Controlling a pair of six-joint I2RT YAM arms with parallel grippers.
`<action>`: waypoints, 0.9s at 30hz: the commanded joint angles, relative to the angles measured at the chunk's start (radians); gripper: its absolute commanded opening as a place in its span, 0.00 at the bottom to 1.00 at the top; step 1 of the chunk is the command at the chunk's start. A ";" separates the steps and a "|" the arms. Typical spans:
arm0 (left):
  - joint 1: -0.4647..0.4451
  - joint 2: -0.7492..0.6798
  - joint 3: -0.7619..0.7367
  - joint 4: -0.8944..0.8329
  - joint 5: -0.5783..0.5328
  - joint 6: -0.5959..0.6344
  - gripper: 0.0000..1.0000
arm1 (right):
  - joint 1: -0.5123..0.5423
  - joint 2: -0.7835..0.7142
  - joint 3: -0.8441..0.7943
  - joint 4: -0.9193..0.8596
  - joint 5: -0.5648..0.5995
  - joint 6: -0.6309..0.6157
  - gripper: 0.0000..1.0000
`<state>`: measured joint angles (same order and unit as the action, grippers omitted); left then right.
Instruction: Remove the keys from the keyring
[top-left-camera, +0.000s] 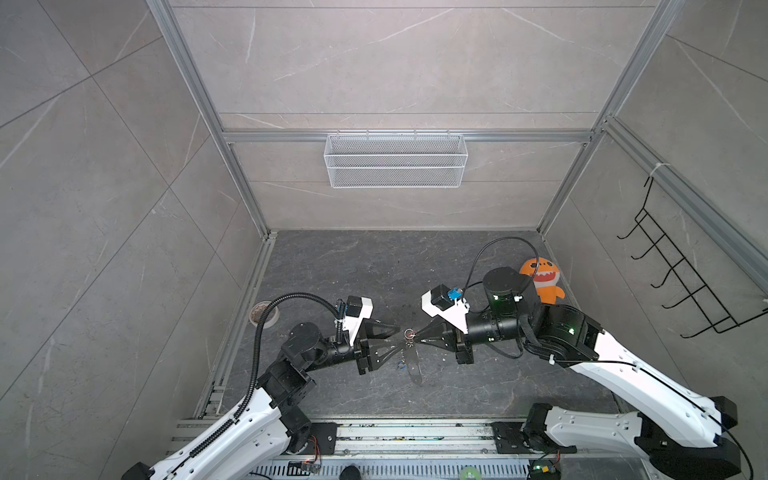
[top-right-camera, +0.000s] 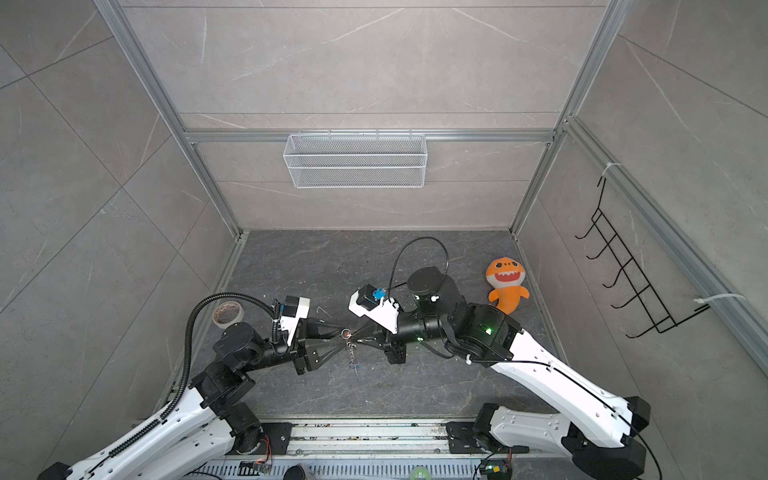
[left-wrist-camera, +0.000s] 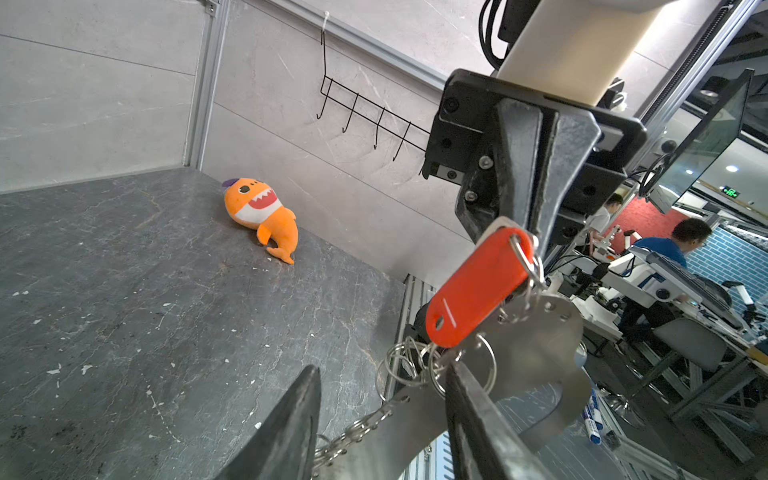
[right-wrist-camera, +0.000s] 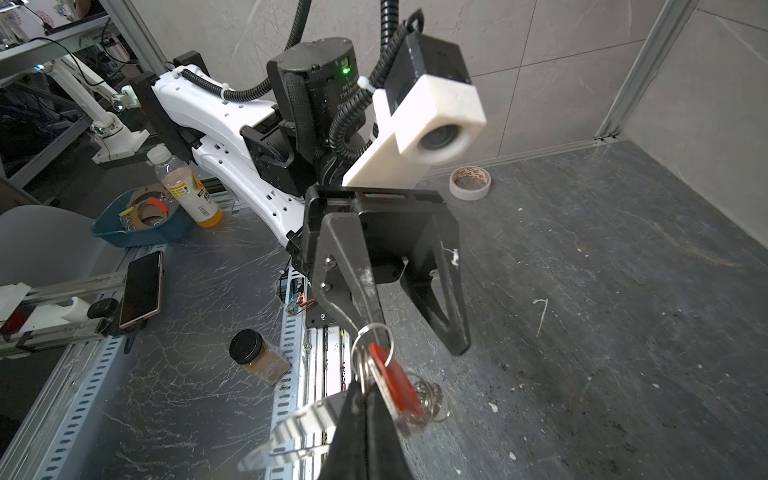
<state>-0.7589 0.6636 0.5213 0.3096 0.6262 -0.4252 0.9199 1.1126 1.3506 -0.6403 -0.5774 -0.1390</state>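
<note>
**Top views:** the arms meet over the middle of the tabletop (top-left-camera: 353, 266). The left gripper (top-left-camera: 399, 334) has its jaws apart. The right gripper (top-left-camera: 416, 336) faces it tip to tip, jaws together. The keyring (top-left-camera: 414, 363) hangs under that meeting point, clear of the tabletop, plate pointing down. The blue tag (top-left-camera: 401, 366) dangles just beside it on the left-arm side. In a top view the keyring (top-right-camera: 353, 357) shows edge-on. An orange shark plush (top-left-camera: 542, 280) lies behind the right arm near the wall. A tape roll (top-right-camera: 227, 312) sits behind the left arm at the edge.

**Left wrist:** the left gripper (left-wrist-camera: 381, 368) is wide open, nothing between the pads. One fingertip (left-wrist-camera: 455, 374) sits against a silver ring at the plate edge. The right gripper (left-wrist-camera: 532, 232) is clamped on the split ring (left-wrist-camera: 524, 253) at the head of the red tag (left-wrist-camera: 478, 286). The tag hangs in front of the keyring (left-wrist-camera: 536, 353). A bunch of small rings (left-wrist-camera: 405, 365) sits at the plate's edge.

**Right wrist:** the right gripper (right-wrist-camera: 365, 384) has its fingers pressed shut on the split ring (right-wrist-camera: 372, 345), with the red tag (right-wrist-camera: 399, 386) just beside them. The left gripper (right-wrist-camera: 415, 338) is spread. One fingertip (right-wrist-camera: 372, 326) is at the ring's loop, but I can't tell if it goes through. The other finger is free. The keyring (right-wrist-camera: 303, 419) hangs below. Key blades are too small to make out.
</note>
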 joint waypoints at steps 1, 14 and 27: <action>-0.004 -0.016 0.020 0.035 0.042 0.045 0.50 | -0.048 -0.004 0.040 -0.004 -0.140 -0.037 0.00; -0.004 0.016 0.089 0.059 0.006 0.162 0.49 | -0.150 0.050 0.033 0.008 -0.339 -0.028 0.00; -0.004 0.037 0.134 0.049 0.058 0.205 0.47 | -0.152 0.055 0.020 0.020 -0.347 -0.014 0.00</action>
<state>-0.7597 0.6968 0.6025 0.3183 0.6270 -0.2481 0.7734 1.1656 1.3670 -0.6395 -0.8986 -0.1566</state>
